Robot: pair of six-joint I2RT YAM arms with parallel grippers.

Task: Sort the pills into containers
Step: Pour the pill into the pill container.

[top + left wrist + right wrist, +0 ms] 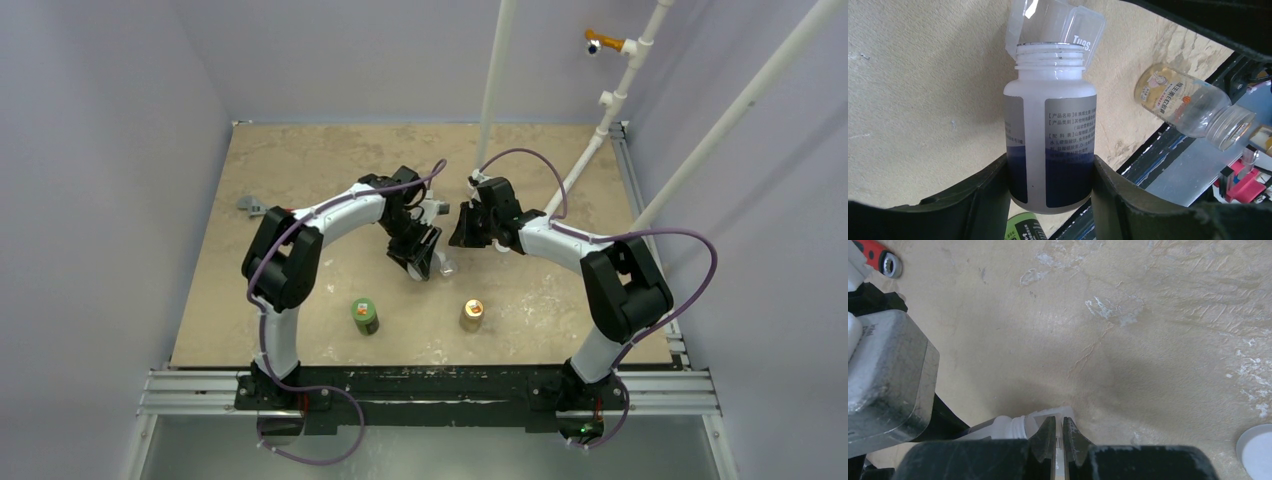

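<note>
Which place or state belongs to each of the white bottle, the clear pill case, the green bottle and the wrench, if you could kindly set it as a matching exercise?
Things:
1. white bottle
2. clear pill case
3. green bottle
4. wrench

Places or states:
A. lying near the left edge of the table
B. pinched in the right gripper
C. standing on the table, in no gripper
D. held uncapped in the left gripper

Pairs: 1-D, 2-B, 3-C, 4-A
</note>
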